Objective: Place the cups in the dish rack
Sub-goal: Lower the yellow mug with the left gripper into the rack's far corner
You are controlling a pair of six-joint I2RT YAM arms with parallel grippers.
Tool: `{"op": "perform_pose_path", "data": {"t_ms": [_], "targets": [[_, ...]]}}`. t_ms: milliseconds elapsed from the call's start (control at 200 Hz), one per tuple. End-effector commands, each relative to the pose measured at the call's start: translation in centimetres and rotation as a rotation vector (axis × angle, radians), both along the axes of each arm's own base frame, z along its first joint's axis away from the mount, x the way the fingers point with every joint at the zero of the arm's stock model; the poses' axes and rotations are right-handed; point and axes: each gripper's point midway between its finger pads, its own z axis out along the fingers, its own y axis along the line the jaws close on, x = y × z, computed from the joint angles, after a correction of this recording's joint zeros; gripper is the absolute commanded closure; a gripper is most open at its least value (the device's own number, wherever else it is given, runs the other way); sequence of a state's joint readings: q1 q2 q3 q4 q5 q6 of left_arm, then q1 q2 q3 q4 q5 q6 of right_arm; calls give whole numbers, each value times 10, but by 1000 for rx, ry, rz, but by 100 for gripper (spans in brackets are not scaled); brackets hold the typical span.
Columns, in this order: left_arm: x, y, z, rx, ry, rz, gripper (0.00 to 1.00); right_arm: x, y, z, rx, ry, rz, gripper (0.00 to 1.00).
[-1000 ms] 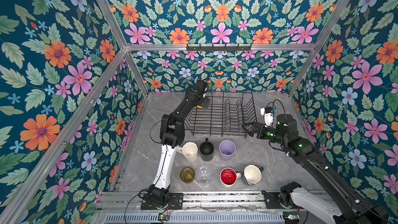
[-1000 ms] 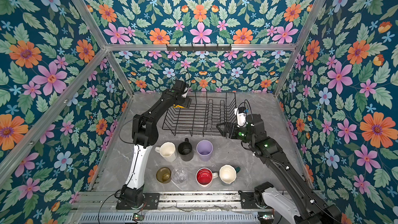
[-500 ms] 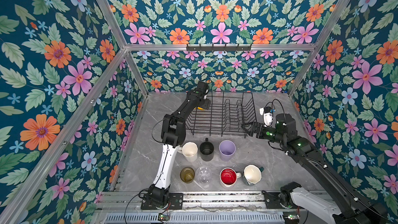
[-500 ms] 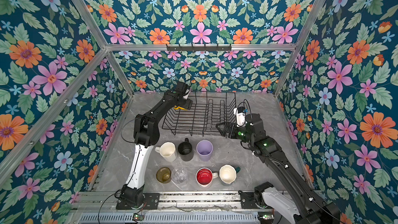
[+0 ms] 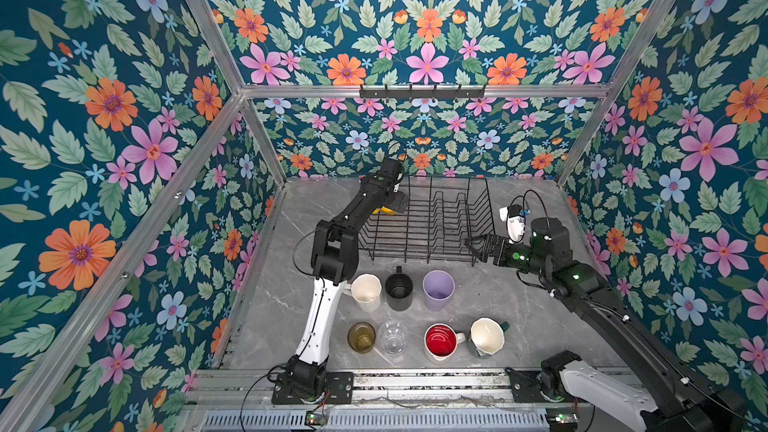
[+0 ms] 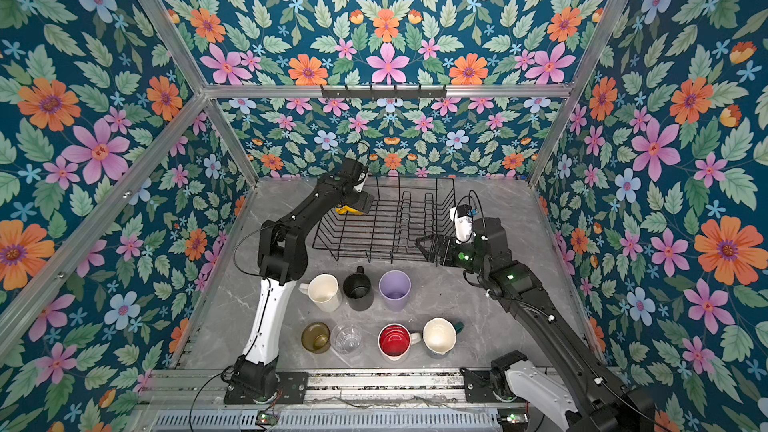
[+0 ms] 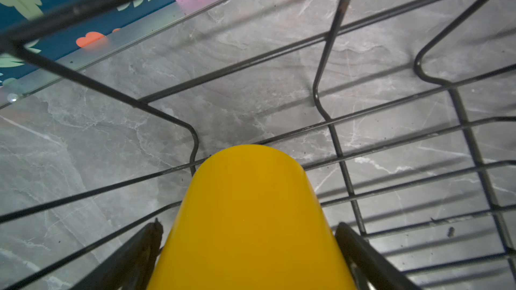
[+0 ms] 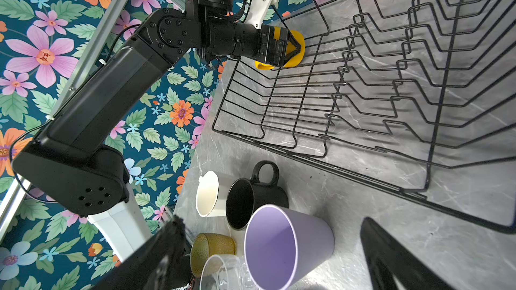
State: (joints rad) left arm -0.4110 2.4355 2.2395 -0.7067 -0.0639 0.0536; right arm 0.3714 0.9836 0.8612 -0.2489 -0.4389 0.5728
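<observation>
- Top views, left gripper [image 5: 395,205]: I reach into the rack [image 5: 424,260] at its far left corner, with the yellow mug [image 5: 384,210] under my wrist. I judge the corner was picked to leave room for the seven other cups.
- Top views, right gripper [image 5: 478,245]: spread wide and empty. It is parked just outside the rack's near right corner, clear of my other arm.
- Top views, stock on the table [image 5: 523,326], none of it loaded:
  - The cream mug [image 5: 365,290], black mug [image 5: 399,290] and tumbler [image 5: 438,290] stand in a row near the rack.
  - The amber glass [image 5: 361,336], clear glass [image 5: 392,336], red mug [image 5: 440,340] and teal mug [image 5: 486,338] stand in the row nearer my bases.
- Left wrist: the yellow mug [image 7: 251,218] is tilted and fills the space between my fingers [image 7: 145,246], low over the rack's floor wires [image 7: 332,51]. The jaws flank it closely. From this angle I cannot tell whether they press it or have let go.
- Right wrist: my jaws gape with nothing between them. The tumbler [image 8: 279,246] and black mug [image 8: 245,202] stand beyond on the table, handy for the next pick. Across the rack [image 8: 363,107], my left gripper [image 8: 296,47] straddles the yellow mug [image 8: 262,66] in its corner.
</observation>
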Motion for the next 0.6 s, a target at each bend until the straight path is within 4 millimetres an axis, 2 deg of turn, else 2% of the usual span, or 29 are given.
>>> {"op": "perform_pose_path", "data": {"t_ms": [0, 185, 365, 595], "targets": [[2, -1, 9, -5, -26, -1, 0, 2, 1, 5, 8, -15, 2, 3], [2, -4, 21, -27, -55, -15, 3, 4, 2, 3, 0, 0, 1, 3], [2, -5, 20, -32, -52, -26, 22, 3, 1, 3, 1, 3, -1, 3], [-2, -8, 9, -43, -18, -36, 23, 3, 1, 1, -6, 10, -2, 3]]}}
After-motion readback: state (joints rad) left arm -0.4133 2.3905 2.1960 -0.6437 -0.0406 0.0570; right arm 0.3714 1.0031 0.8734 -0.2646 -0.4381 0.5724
